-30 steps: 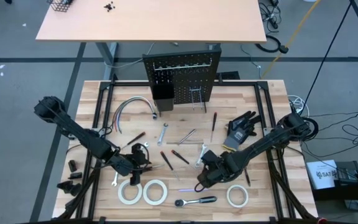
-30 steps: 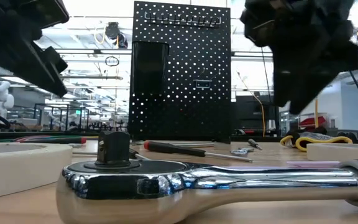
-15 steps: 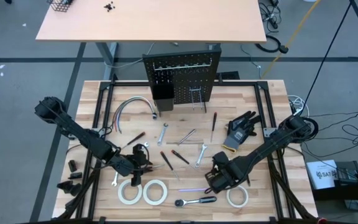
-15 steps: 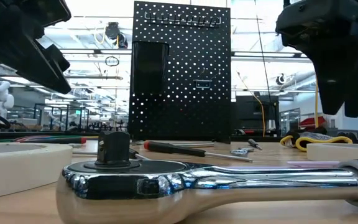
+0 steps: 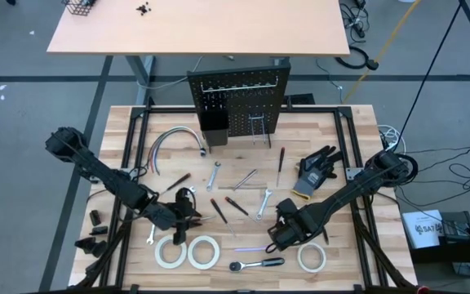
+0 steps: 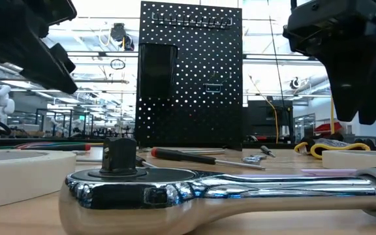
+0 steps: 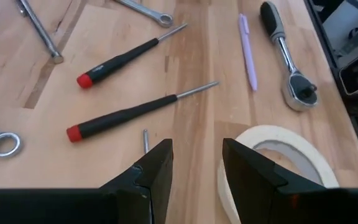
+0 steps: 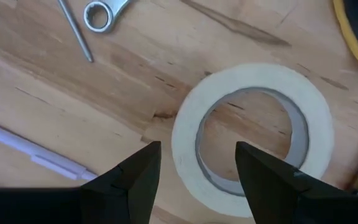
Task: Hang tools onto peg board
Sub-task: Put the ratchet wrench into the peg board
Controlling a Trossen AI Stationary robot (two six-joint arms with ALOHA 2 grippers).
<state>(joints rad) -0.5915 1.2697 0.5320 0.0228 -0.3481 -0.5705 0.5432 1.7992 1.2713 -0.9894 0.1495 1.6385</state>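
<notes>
Light wooden tabletop, grey floor around it, a second bare table beyond.

From above, the upright black perforated peg board stands at the table's far edge; tools lie scattered before it, with the chrome black-handled ratchet at the near edge. The left gripper hovers by two white tape rolls, the right gripper beside a third white tape roll (its fingertips are lost against the dark arm). At table height the ratchet fills the foreground, both arms cut off by the frame, an open workshop behind. The left wrist shows its fingers parted, empty, over a roll's edge. The right wrist shows its fingers half open, empty, above the third roll.
</notes>
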